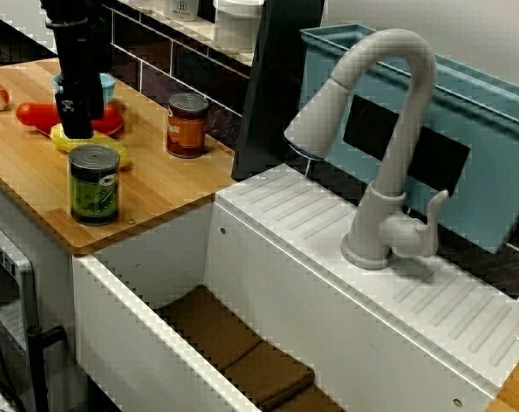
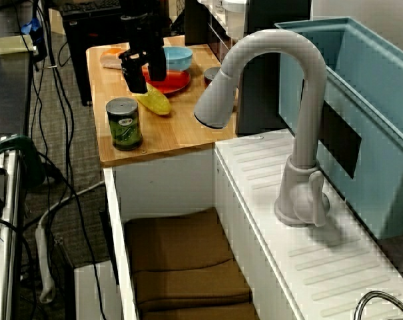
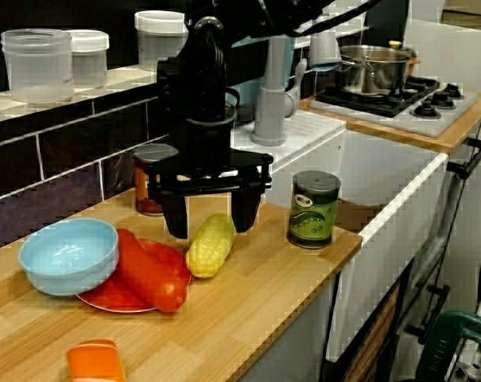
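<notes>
Orange piece lies frontmost on the counter; behind it, the tool, spread wide, straddles the yellow corn, apparently gripping nothing.

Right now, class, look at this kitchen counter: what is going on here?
A black robot arm holds its tool open over a yellow corn cob on the wooden counter, a finger on each side. Contact cannot be told. A red pepper lies on a red plate beside a blue bowl; a green can stands nearer the sink.
</notes>
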Controlling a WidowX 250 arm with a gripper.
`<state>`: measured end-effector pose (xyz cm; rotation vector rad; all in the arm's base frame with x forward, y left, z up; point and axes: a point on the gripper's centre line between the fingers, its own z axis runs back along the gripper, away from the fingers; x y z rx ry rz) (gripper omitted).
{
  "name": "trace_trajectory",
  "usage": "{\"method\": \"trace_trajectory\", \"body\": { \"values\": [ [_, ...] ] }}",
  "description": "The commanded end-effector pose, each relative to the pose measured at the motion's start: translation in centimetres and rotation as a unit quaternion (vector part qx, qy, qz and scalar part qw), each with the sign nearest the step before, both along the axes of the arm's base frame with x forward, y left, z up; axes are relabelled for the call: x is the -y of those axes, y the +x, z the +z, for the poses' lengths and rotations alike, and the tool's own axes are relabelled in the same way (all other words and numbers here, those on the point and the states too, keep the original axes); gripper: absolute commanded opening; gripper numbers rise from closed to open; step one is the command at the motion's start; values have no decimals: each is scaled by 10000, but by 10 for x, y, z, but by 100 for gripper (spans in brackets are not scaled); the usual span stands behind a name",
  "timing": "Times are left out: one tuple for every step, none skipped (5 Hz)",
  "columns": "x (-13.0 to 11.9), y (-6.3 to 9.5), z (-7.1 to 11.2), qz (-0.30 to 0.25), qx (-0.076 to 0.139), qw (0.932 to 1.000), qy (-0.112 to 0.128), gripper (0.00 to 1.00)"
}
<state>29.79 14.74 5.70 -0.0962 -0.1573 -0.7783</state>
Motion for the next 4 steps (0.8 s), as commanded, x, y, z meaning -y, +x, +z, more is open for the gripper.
{"method": "trace_trajectory", "body": {
  "values": [
    [9, 0, -2, 56, 166, 9996, 203, 100],
    [12, -2, -7, 45, 191, 9994, 300, 100],
    [11, -4, -14, 76, 219, 9989, 405, 100],
    [11, -6, -18, 204, 474, 9963, 688, 91]
  ]
}}
